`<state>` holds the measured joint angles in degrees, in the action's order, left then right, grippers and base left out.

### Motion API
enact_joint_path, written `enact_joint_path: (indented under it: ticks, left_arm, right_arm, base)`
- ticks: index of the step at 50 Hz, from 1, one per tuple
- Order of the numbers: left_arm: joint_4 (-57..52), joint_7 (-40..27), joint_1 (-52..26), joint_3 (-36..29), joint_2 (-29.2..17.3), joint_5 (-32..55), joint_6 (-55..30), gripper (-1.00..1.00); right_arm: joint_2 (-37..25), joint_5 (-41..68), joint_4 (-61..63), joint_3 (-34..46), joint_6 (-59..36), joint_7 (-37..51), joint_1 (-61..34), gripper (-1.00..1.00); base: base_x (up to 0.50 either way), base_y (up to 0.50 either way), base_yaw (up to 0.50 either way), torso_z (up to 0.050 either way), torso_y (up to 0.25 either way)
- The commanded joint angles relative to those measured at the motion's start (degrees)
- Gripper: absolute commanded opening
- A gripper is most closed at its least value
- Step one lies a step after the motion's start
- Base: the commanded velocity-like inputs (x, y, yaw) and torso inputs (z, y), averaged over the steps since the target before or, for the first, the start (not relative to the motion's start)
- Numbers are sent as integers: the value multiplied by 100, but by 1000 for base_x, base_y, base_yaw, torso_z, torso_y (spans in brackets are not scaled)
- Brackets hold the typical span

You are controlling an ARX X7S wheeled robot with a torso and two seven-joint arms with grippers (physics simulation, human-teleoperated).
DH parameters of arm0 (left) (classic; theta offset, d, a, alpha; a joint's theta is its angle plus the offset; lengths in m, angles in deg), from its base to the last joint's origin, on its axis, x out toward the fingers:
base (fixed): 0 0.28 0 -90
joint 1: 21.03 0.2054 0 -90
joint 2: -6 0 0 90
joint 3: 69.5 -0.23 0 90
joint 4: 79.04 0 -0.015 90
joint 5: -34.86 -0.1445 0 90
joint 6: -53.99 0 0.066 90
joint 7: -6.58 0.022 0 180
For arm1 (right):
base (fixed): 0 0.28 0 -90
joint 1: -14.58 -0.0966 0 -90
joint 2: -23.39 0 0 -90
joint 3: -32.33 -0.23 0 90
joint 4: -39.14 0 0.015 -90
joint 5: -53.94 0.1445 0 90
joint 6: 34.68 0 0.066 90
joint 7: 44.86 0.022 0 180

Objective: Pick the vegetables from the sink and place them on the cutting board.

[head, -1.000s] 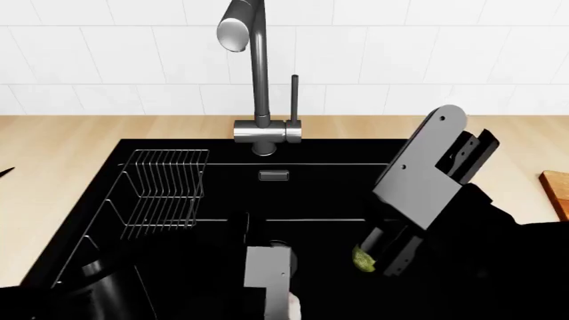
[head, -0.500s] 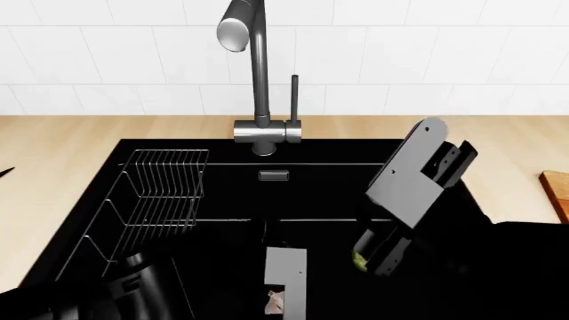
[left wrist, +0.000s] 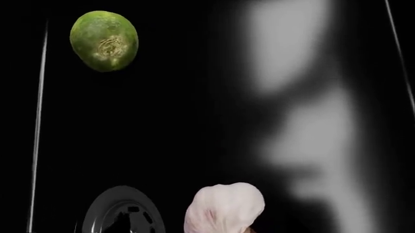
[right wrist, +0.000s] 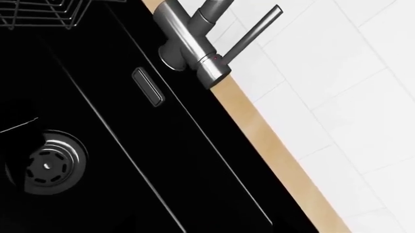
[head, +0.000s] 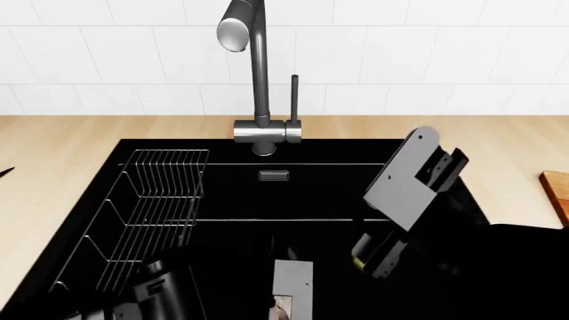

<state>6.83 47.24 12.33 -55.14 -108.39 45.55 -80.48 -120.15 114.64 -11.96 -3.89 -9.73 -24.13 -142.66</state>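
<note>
Across the middle of the wooden counter [head: 62, 143], the black sink [head: 222, 200] fills most of the head view, its grey faucet [head: 256, 80] rising from the back edge against the white tile wall [head: 427, 53]. A wire rack [head: 160, 200] sits along the basin's left side, and the round drain [right wrist: 44, 162] lies in the floor. At the counter's right edge only a corner of the cutting board [head: 558, 193] shows. The right arm [head: 404, 187] reaches down into the basin's right part, its gripper [head: 378, 260] clear of the yellow-green vegetable [head: 358, 261]; whether its jaws are apart or together cannot be told. The left gripper [head: 292, 293] hangs low near the front, over the garlic bulb [left wrist: 224, 208], which lies just beside the drain; its jaw state is likewise unclear.
</note>
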Motion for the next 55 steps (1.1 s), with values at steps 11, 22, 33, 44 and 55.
enact_joint_path:
  ticks: [11, 22, 33, 44, 55]
  left_arm:
    - [641, 23, 324, -264, 134, -63, 369, 100]
    - [890, 28, 385, -304, 188, -77, 515, 100]
    - [1207, 3, 370, -293, 181, -119, 643, 100]
    - [1565, -28, 402, -379, 259, -216, 798, 100]
    - [1985, -95, 445, -384, 401, -269, 1054, -100]
  right_arm:
    - [-31, -161, -65, 113, 167, -77, 123, 100]
    - [-3, -209, -100, 153, 246, -110, 163, 100]
    - [49, -368, -200, 243, 406, -196, 252, 100]
    - [8, -418, -221, 256, 524, -205, 335, 100]
    - [22, -467, -258, 288, 604, -225, 389, 100]
  base:
    - [0, 0, 0, 0, 0]
    - [0, 0, 0, 0, 0]
    - [0, 0, 0, 0, 0]
    - [0, 0, 0, 0, 0]
    - [0, 0, 0, 0, 0]
